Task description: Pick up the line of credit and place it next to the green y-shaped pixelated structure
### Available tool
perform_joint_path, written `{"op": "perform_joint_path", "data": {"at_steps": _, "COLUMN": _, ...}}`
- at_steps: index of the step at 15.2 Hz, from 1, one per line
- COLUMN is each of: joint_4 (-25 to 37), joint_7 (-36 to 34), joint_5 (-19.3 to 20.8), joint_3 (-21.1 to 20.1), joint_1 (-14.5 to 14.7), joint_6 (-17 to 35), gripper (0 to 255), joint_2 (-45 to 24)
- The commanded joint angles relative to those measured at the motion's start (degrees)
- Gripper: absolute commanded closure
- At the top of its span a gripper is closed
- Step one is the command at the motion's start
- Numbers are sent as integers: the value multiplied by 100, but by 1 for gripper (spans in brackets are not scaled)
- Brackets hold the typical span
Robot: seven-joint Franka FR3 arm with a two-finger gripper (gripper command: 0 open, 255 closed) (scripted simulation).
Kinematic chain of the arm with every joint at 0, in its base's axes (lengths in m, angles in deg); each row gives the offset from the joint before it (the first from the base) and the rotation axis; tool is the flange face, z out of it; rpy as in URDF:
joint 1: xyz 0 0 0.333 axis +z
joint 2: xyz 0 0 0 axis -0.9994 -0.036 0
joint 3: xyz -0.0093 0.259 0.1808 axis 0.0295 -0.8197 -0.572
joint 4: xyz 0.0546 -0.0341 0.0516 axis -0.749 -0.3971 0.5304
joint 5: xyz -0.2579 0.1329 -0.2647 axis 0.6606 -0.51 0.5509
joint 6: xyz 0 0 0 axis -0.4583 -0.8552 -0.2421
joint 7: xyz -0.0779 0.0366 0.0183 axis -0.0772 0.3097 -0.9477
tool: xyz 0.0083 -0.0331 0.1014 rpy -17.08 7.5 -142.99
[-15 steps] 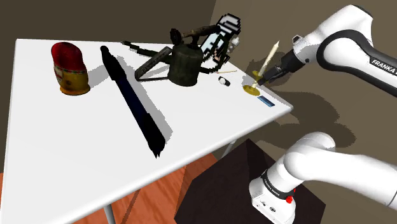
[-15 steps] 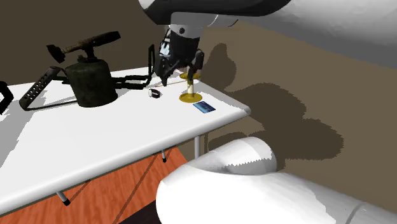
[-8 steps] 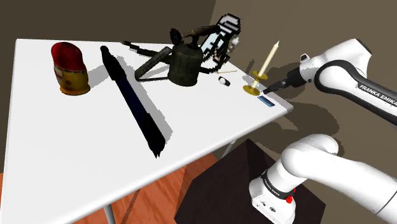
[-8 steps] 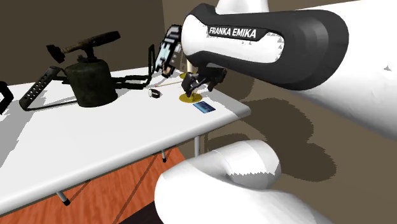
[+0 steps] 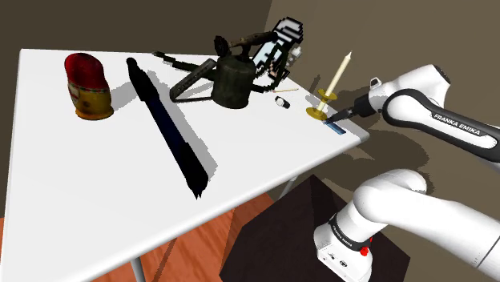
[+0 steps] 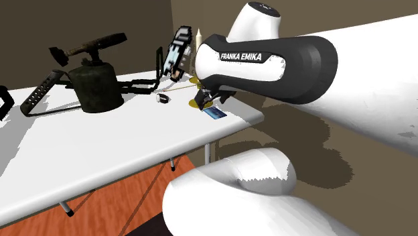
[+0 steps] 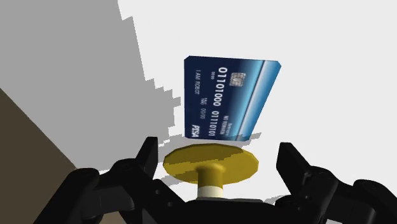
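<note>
Wrist view first: the blue credit card [image 7: 230, 98] is seen lying flat and face up on the white table [image 7: 331, 76], straight ahead of the gripper [image 7: 216, 154] and just beyond the yellow candle holder base [image 7: 210, 164]. Both black fingers [image 7: 287, 159] are spread wide and nothing is clasped. The base sits in the gap between them, untouched. The card's long axis is judged to run away from the hand, since the printed digits read along that line, so the fingers' closing line would cross its short width.

Over in the shoulder view, the credit card [image 5: 336, 126] is found at the table's corner, close to the edge, at about 4 o'clock from the holder base. The gripper [image 5: 343, 118] is poised low at roughly 1 o'clock from it, just beside it.

The goal, a dark pixelated Y-shaped structure [image 5: 191, 80], is placed between 9 and 10 o'clock from the card. It is well apart and partly hidden by a blowtorch [image 5: 232, 80].

A short advance past the holder and then a drop is what seems called for. The holder crowding the fingers is judged the main risk, along with the flatness of the card.
</note>
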Motion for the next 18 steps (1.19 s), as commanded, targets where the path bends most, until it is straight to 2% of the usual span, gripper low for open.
{"op": "perform_joint_path", "data": {"at_steps": 1, "joint_4": -69, "joint_7": -16, "joint_5": 26, "joint_3": 27, "joint_1": 17, "joint_6": 172, "gripper": 0, "joint_2": -96}}
{"op": "perform_joint_path", "data": {"at_steps": 8, "joint_4": -69, "joint_7": -16, "joint_5": 26, "joint_3": 27, "joint_1": 16, "joint_6": 170, "gripper": 0, "joint_2": -96}}
{"op": "perform_joint_path", "data": {"at_steps": 9, "joint_4": -69, "joint_7": -16, "joint_5": 26, "joint_3": 27, "joint_1": 16, "joint_6": 170, "gripper": 255, "joint_2": -96}}
{"op": "perform_joint_path", "data": {"at_steps": 18, "joint_4": -69, "joint_7": -16, "joint_5": 26, "joint_3": 27, "joint_1": 17, "joint_6": 172, "gripper": 255, "joint_2": -96}}
